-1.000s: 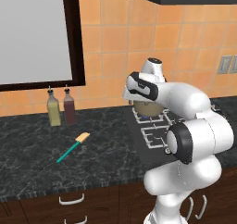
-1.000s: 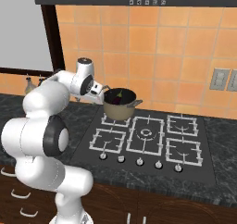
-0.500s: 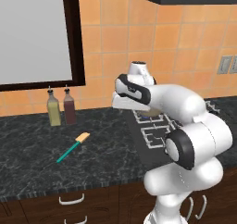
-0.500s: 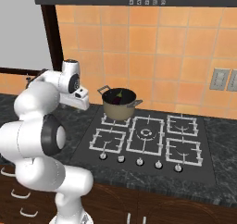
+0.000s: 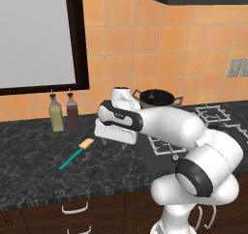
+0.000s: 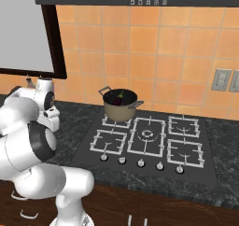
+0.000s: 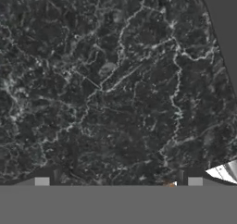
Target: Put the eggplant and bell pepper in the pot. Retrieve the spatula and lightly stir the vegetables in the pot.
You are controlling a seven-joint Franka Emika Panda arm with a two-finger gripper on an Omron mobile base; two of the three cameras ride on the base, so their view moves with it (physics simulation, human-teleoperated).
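1. My pincer point(image 7: 118, 181) stands wide and holds nothing; through the hand camera its two tips sit far apart over bare black marble counter point(image 7: 111, 93).
2. From the left base camera I see the hand hanging low above the counter, between the spatula point(image 5: 76, 153) and the cooktop point(image 5: 203, 126).
3. The spatula lies flat on the counter just left of the hand, tan blade toward the wall, teal handle toward me.
4. Two bottles point(image 5: 64, 112) stand by the wall behind it.
5. The pot point(image 6: 120, 105) sits on the cooktop's rear left burner, with the eggplant point(image 6: 118, 97) inside.
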